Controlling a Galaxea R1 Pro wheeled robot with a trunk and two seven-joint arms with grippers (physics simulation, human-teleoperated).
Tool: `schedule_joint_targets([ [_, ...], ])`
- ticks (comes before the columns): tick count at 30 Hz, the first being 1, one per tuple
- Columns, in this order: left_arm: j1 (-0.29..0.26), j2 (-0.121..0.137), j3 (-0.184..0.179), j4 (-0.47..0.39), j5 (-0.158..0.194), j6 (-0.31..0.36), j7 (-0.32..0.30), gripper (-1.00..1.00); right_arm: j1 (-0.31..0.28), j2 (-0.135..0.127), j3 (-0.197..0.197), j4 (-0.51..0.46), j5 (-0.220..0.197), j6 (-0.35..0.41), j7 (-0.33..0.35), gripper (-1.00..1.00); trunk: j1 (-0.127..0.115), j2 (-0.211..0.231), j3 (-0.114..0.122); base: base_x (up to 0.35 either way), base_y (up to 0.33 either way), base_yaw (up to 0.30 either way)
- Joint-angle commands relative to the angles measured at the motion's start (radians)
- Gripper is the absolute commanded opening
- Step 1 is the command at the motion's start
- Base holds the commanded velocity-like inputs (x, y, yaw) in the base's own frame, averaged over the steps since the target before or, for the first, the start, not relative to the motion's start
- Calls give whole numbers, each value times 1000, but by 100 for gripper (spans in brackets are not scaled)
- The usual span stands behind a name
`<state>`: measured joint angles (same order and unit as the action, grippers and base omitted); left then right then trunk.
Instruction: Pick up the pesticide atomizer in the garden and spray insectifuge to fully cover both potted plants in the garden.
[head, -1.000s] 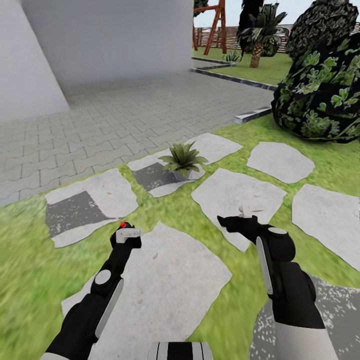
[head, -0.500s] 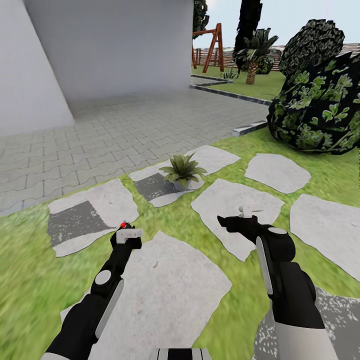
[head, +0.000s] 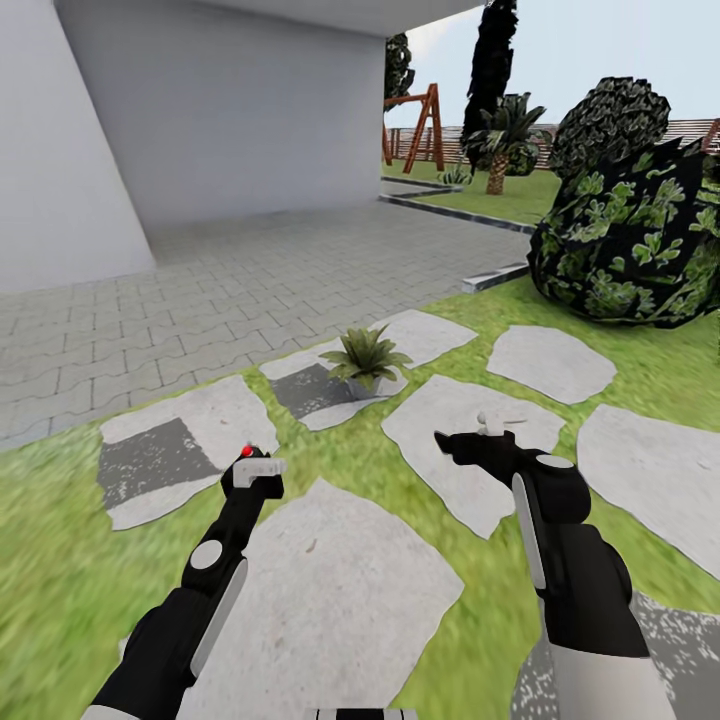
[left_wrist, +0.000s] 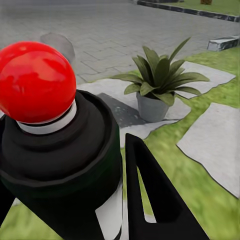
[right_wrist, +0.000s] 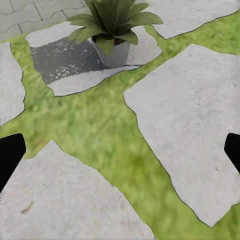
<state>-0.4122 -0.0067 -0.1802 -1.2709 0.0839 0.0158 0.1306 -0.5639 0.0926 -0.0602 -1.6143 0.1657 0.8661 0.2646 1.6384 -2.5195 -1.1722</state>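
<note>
Left gripper (head: 257, 470) is clamped on the pesticide atomizer (left_wrist: 60, 150), held out low over a large stepping stone (head: 330, 590). In the left wrist view the dark bottle with its red tip (left_wrist: 36, 82) sits tight against one black finger (left_wrist: 155, 200), white label edge just visible; in the head view only the red dot shows above the gripper.

Right gripper (head: 478, 440) hangs over another stepping stone (head: 470, 440), holding nothing. Right wrist view shows its two dark fingertips (right_wrist: 9, 155) at opposite edges, spread wide apart, bare stone and grass between them.

One potted plant (head: 366, 357), a rosette of pointed green leaves in a small grey pot, stands upright ahead of both grippers on a stone with a dark speckled patch (head: 310, 388) beside it. Same plant shows in the left wrist view (left_wrist: 157, 85) and right wrist view (right_wrist: 112, 25). No specks show on its leaves.

Grey paving (head: 230, 290) and a grey wall (head: 220, 110) lie beyond the plant. A big dark leafy bush (head: 630, 240) stands to the right on the lawn (head: 60, 560). A palm (head: 505, 135), a wooden swing frame (head: 425, 115) and a fence are far back.
</note>
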Motion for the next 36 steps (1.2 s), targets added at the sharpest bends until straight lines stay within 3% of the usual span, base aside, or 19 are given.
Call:
schedule_joint_targets([
  [1,0,1,-2,-1,8,6,6,-100,-1,1,-2,-1,11,4,10,100,-1,0,3,0,0,0],
  [19,-3,-5,-5,33,8,15,9,-100,-2,1,-1,-1,10,5,10,100,-9,4,73,0,0,0],
  [28,-11,-4,-2,69,10,19,8,-100,-8,1,-6,-1,11,25,10,100,-13,6,97,0,0,0],
  [34,-13,-2,9,89,16,111,17,-100,-10,0,-11,-1,11,93,10,100,-15,8,110,0,0,0],
  [36,-13,-1,43,97,43,149,17,-100,-6,-3,-12,-1,11,106,10,100,-16,8,115,0,0,0],
])
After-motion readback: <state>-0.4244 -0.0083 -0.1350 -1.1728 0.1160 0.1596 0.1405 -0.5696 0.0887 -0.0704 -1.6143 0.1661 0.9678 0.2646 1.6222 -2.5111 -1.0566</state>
